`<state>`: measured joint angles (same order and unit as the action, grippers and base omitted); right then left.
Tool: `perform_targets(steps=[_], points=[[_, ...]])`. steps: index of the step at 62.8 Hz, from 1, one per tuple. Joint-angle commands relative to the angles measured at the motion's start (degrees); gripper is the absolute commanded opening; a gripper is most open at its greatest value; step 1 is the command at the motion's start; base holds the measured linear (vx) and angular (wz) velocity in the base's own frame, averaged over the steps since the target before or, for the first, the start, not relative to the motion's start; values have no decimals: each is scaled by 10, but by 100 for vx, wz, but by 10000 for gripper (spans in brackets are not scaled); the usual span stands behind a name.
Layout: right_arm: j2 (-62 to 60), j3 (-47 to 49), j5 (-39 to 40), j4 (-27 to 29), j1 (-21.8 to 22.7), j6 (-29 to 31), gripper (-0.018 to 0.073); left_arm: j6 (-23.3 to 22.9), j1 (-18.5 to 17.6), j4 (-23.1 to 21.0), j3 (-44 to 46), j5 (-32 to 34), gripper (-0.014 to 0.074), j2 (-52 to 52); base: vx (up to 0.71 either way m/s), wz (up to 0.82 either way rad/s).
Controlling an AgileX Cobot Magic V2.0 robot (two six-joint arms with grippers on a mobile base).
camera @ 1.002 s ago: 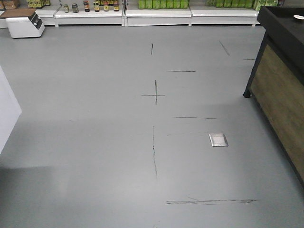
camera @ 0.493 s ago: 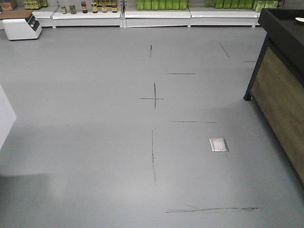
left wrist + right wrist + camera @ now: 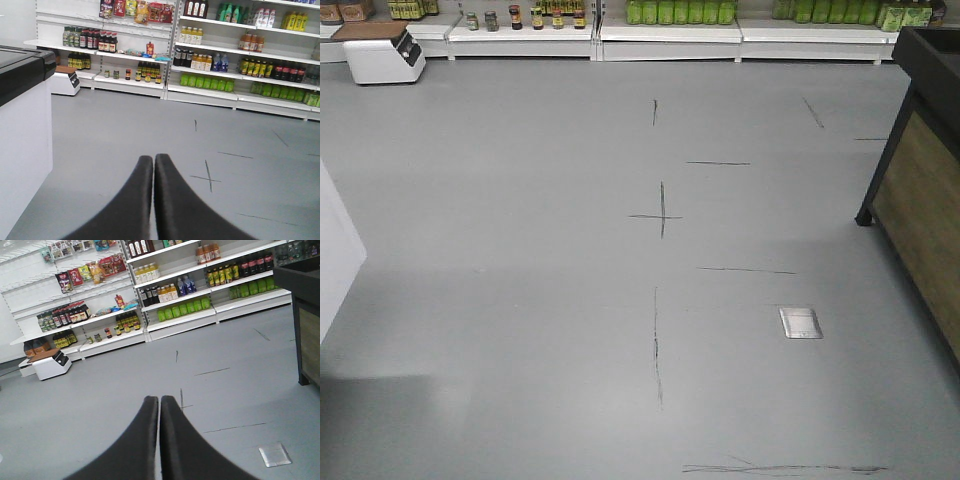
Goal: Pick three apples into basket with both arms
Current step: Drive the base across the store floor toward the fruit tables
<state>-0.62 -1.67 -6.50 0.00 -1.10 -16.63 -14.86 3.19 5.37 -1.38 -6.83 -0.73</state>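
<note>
In the front view there is bare grey floor (image 3: 520,300) with a black cross mark (image 3: 661,216) drawn near the middle. A small metal floor plate (image 3: 800,322) lies nearer than the cross and off to its right. A dark-framed wooden stand (image 3: 920,200) stands at the right edge, level with the cross. Beyond the cross, shop shelves (image 3: 670,30) run along the far wall with green bottles (image 3: 680,12) on the bottom row. A white box-shaped machine (image 3: 382,55) sits far to the cross's left. Neither arm shows here.

In the left wrist view, the left tool (image 3: 153,157) points out over the floor, its two dark fingers (image 3: 142,172) pressed together with only a hairline between them and nothing gripped. The cross mark (image 3: 206,177) lies just right of its tips. A white cabinet with a black top (image 3: 25,125) stands well left of the cross. The white machine (image 3: 65,82) and the green bottles (image 3: 207,81) are beyond it.

In the right wrist view, the right tool (image 3: 159,399) is likewise closed tip to tip and holds nothing. The cross mark (image 3: 181,401) is just right of its tips, the floor plate (image 3: 274,454) is further right and nearer, and the wooden stand (image 3: 307,315) is at the right edge.

From these views I cannot tell where the apples or the basket are.
</note>
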Motion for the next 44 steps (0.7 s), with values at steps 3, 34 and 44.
perform_targets(steps=[3, 34, 44], points=[[-6, -8, 40, -4, 4, 3, -4, -4, 2, -3, -13, 43, -6, -8, 14, 5], [-6, -8, 40, -4, 4, 3, -4, -4, 2, -3, -13, 43, -6, -8, 19, 0], [-6, -8, 40, -4, 4, 3, -4, -4, 2, -3, -13, 43, -6, -8, 22, -1]])
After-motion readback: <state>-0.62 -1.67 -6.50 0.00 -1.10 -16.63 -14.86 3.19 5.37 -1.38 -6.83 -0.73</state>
